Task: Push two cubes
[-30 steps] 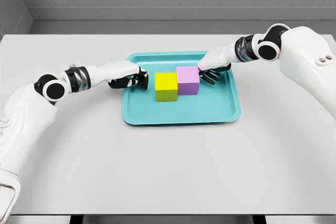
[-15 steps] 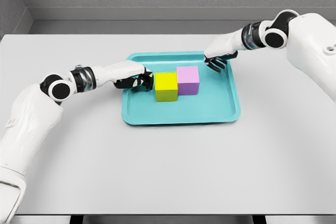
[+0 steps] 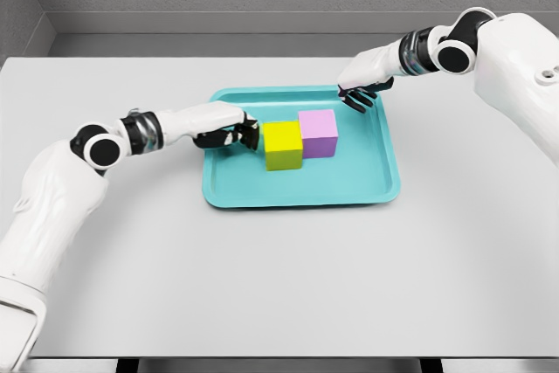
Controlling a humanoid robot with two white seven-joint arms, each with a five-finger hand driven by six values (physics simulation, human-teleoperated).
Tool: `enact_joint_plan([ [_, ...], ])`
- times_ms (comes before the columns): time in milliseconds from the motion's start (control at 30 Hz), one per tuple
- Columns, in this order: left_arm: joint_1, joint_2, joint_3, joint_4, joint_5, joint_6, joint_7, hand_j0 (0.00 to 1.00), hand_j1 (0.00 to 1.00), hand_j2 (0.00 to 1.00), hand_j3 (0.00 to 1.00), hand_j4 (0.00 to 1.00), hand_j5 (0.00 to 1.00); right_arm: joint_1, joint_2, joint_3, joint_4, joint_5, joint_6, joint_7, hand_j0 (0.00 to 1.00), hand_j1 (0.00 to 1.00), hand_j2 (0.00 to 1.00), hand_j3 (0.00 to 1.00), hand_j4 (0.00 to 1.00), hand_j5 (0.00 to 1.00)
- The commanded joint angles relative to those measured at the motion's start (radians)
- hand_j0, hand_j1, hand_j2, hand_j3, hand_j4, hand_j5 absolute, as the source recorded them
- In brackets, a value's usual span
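Note:
A yellow cube (image 3: 283, 145) and a pink cube (image 3: 318, 133) stand side by side, touching, in a teal tray (image 3: 297, 188). My left hand (image 3: 237, 133) lies inside the tray's left part, fingers curled, its fingertips against the yellow cube's left face. Over the tray's far right rim hovers my right hand (image 3: 359, 97), fingers curled downward, clear of the pink cube and holding nothing.
The tray sits in the middle of a white table (image 3: 279, 277). A grey wall runs behind the table's far edge.
My left hand has pressed rightward and both cubes have slid a little to the right. My right hand has pulled back from the pink cube and up toward the tray's far rim.

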Motion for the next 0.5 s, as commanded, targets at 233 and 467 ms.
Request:
enact_joint_plan([
  [233,0.041,0.115,0.002,-0.284,0.172,0.003,0.000,0.33,0.33,0.33,0.33,0.33,0.33,0.000,0.031,0.003,-0.003,0.000,0.003,0.000,0.12,0.12,0.12,0.12,0.12,0.12],
  [467,0.159,0.296,0.031,-0.581,0.299,0.003,0.000,0.32,0.32,0.32,0.32,0.32,0.32,0.000,0.053,0.007,-0.005,0.036,0.005,0.000,0.12,0.12,0.12,0.12,0.12,0.12],
])
